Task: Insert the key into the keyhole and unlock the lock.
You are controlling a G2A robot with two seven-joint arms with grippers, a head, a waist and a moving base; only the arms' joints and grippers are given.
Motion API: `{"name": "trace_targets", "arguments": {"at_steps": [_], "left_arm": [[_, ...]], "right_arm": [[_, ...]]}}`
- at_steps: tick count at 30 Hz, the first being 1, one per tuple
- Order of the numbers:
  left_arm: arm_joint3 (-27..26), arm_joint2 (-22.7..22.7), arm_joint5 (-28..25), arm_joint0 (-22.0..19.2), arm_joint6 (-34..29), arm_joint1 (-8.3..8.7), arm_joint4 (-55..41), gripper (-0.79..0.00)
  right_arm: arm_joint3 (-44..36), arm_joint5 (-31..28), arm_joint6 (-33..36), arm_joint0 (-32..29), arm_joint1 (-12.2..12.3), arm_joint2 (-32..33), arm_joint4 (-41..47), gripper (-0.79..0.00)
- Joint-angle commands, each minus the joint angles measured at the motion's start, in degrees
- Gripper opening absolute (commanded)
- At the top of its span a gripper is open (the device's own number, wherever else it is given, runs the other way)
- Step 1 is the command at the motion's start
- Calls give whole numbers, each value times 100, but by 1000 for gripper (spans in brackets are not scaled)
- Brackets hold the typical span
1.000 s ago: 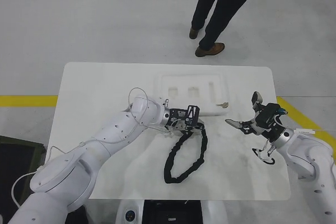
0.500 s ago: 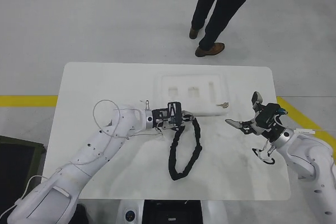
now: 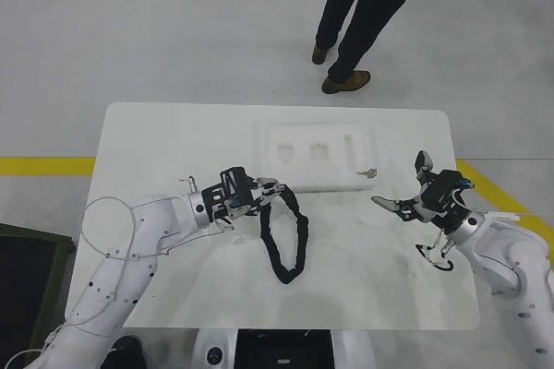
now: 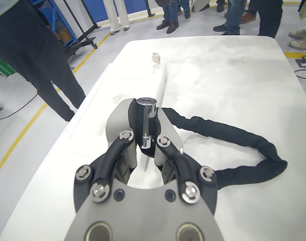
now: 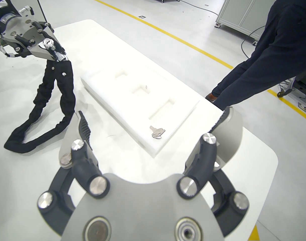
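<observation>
Your left gripper (image 4: 142, 116) is clamped on the lock cylinder (image 5: 52, 47), with its black chain (image 3: 282, 235) trailing on the table. The key (image 3: 368, 172) lies on the foam tray (image 3: 295, 138) corner. Your right gripper (image 3: 403, 182) is near it, spread wide and empty. Step in hand: moving the lock with your left gripper. Next, pinch the key by the head.

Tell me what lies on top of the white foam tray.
A small metal key lies on the foam tray's corner nearest the right claw. A tiny ring shows at the middle recess; the recesses otherwise look empty. Nothing covers the top.
</observation>
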Motion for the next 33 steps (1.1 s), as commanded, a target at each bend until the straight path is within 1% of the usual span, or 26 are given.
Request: {"name": "trace_targets", "arguments": {"at_steps": [1, 6, 9, 31, 33], "left_arm": [[-68, -27, 173, 76, -32, 4, 50, -785], [-74, -21, 546, 136, 123, -4, 182, -785], [-16, -10, 620, 119, 238, -6, 241, -785], [-16, -10, 620, 119, 238, -6, 241, -785], [-16, -10, 620, 119, 238, -6, 241, -785]], "right_arm": [[0, 0, 0, 0, 0, 0, 0, 0], [0, 0, 0, 0, 0, 0, 0, 0], [0, 0, 0, 0, 0, 0, 0, 0], [18, 26, 5, -19, -6, -13, 58, 0], [50, 97, 269, -29, -18, -43, 354, 0]]}}
